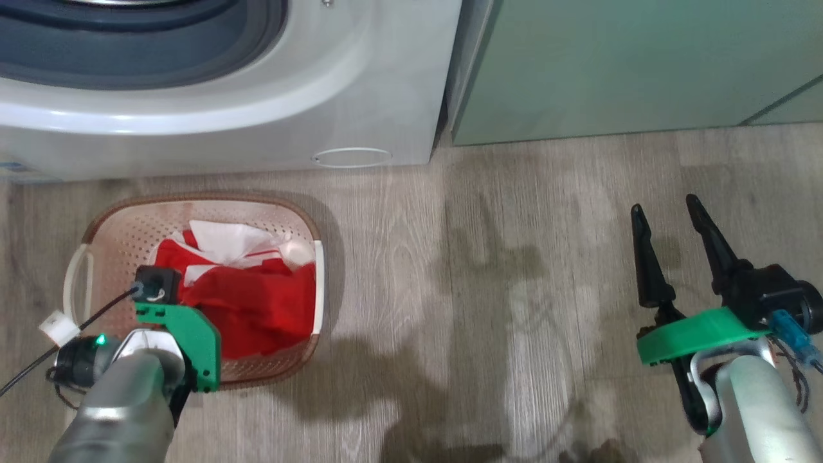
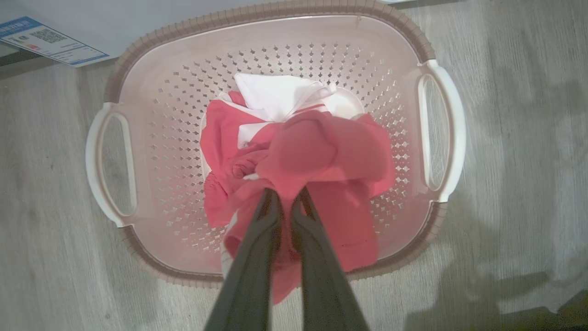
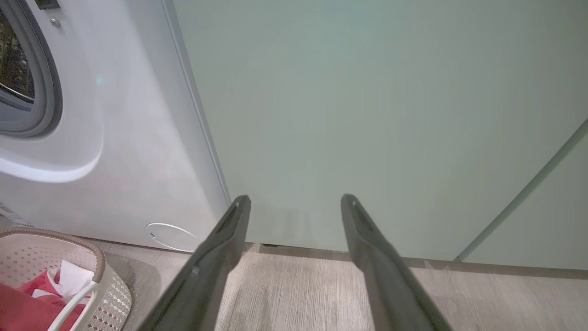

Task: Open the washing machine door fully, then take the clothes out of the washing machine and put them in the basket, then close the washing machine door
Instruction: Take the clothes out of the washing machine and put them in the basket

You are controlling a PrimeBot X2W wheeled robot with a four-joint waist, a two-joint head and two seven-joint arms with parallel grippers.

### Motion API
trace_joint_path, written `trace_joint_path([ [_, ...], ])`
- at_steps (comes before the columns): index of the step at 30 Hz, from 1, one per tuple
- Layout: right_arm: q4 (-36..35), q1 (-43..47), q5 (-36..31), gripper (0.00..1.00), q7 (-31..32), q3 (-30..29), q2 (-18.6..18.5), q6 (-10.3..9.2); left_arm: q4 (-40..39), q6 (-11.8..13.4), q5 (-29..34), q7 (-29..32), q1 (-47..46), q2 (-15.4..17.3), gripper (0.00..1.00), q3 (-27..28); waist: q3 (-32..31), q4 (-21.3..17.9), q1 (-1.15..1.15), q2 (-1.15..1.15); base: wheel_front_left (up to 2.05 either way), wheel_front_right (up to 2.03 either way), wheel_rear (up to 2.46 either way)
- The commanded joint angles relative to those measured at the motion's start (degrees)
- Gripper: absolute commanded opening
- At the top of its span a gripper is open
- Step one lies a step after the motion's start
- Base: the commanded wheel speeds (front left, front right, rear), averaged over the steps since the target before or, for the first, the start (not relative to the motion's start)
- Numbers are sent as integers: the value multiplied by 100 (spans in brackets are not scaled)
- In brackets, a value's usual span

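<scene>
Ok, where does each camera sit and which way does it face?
Head view: high, looking down at the floor, basket and washing machine; left forearm, right fingers show.
Left wrist view: above the basket, looking straight down; left fingers shut on the clothes.
Right wrist view: low, facing the cabinet; right fingers open.
Shared: basket with clothes.

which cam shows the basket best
The left wrist view: nearly the whole basket from above, both handles, clothes inside. The head view hides part behind the left arm; the right wrist view catches one corner.
</scene>
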Motion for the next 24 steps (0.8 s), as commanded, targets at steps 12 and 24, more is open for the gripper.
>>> trace_joint_path([
  [12,-86,14,-39,100,-36,74,38,-4,-28,-8,-237,-642,-33,221,100,212,-226,95,0,0,0,0,0],
  [24,132,314,229,100,-36,272,63,-4,-931,-278,-770,-1032,411,314,100,654,-1287,247,0,0,0,0,0],
])
